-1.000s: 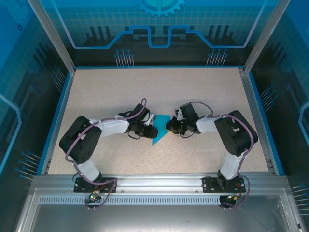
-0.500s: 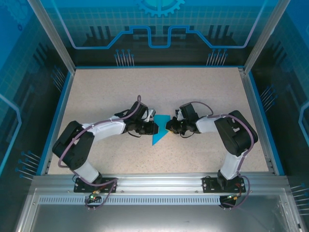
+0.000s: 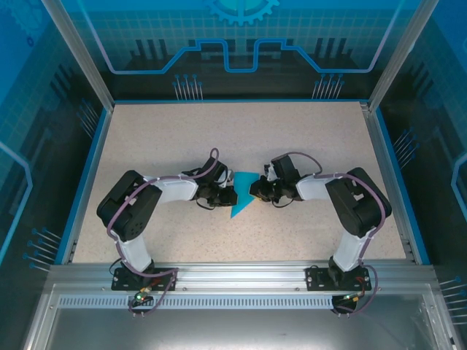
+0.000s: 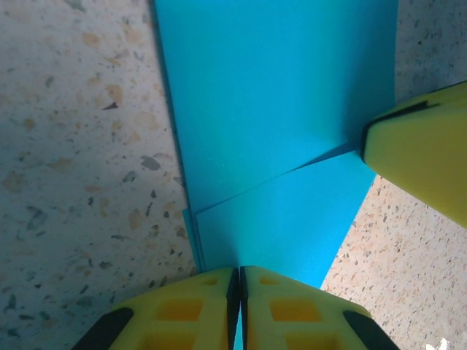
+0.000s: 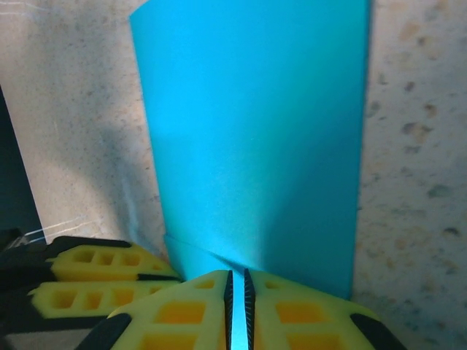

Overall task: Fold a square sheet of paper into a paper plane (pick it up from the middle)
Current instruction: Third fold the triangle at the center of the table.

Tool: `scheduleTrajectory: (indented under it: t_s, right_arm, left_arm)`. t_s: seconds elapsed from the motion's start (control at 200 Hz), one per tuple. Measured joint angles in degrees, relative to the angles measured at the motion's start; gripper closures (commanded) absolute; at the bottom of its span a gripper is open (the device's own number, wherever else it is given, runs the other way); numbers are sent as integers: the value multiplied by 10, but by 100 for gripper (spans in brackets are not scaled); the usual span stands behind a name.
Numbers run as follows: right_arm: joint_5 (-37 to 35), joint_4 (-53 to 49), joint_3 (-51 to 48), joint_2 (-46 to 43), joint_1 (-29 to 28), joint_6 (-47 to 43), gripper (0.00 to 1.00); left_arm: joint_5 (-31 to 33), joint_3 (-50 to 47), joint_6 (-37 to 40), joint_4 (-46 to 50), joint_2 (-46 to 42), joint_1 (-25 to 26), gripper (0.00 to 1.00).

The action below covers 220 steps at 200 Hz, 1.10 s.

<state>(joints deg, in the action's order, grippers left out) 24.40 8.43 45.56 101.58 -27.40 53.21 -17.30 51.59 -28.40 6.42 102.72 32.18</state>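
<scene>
left gripper (image 4: 237, 281), just closed, is pinching the creased teal-blue paper sheet (image 4: 270, 109) mid worktop (image 3: 146, 138); right gripper (image 5: 237, 281) is slightly open opposite; i am judging folding ready.

In the view from above, the left arm (image 3: 135, 219) is folded up from its base at the lower left, with the forearm laid rightward toward mid-frame. The right arm (image 3: 355, 208) is posed as its mirror from the lower right. The left end effector (image 3: 232, 192) and the right end effector (image 3: 254, 191) are set facing each other, close together at the centre. In the left wrist view the yellow fingers (image 4: 197, 306) are seen pressed together on an edge of the sheet of paper (image 3: 241, 203).
</scene>
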Motion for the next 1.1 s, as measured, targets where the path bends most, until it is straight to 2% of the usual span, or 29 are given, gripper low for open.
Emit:
scheduleTrajectory:
  t_s: [0.135,0.275,0.55,0.705,0.87,1.0,1.1]
  right_arm:
    - [-2,-19,14,-37,-15,-13,84]
    - [-2,-17,30,-38,-40,-14,85]
    - [-12,1,22,15,-49,-1,87]
    - [-14,6,20,35,-48,-1,87]
    - [-14,15,16,35,-48,-1,87]
    - [-14,15,16,35,-48,-1,87]
    - [-14,15,16,35,-48,-1,87]
  left_arm:
    - [1,-8,0,-11,-4,0,87]
    - [1,-11,0,-15,-6,0,86]
    - [1,-11,0,-16,-8,0,85]
    - [1,-12,0,-12,-13,0,82]
    - [5,-13,0,19,-52,0,80]
    - [-28,-13,-8,18,-105,0,80]
    - [-71,-12,-29,5,-105,0,80]
